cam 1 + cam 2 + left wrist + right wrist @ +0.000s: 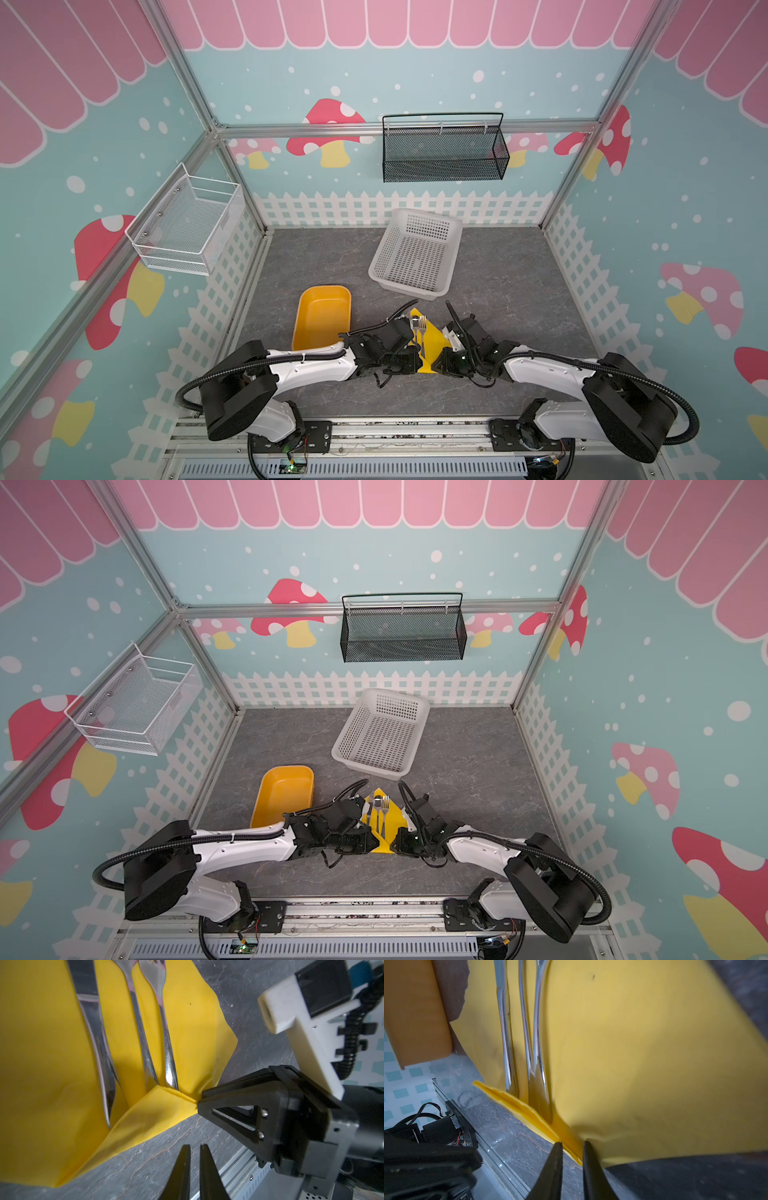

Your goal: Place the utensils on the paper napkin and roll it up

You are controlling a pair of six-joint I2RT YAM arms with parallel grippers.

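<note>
The yellow paper napkin (434, 332) (395, 817) lies on the grey table between my two wrists. On it the utensils lie side by side: knife (91, 1022), spoon (139, 1022) and fork (164, 1022), heads pointing away. The napkin's near corner (158, 1109) is folded up over the handle ends. My right gripper (200, 1101) (572, 1144) is partly open around that folded edge. Beside it and just off the napkin, my left gripper (194, 1147) hangs over bare table; its jaws are almost together with nothing between them.
An orange-yellow tray (320, 316) sits just left of the napkin, behind my left wrist. A white plastic basket (415, 253) stands behind the napkin. A black mesh basket (442, 149) hangs on the back wall, a white wire basket (187, 220) on the left wall.
</note>
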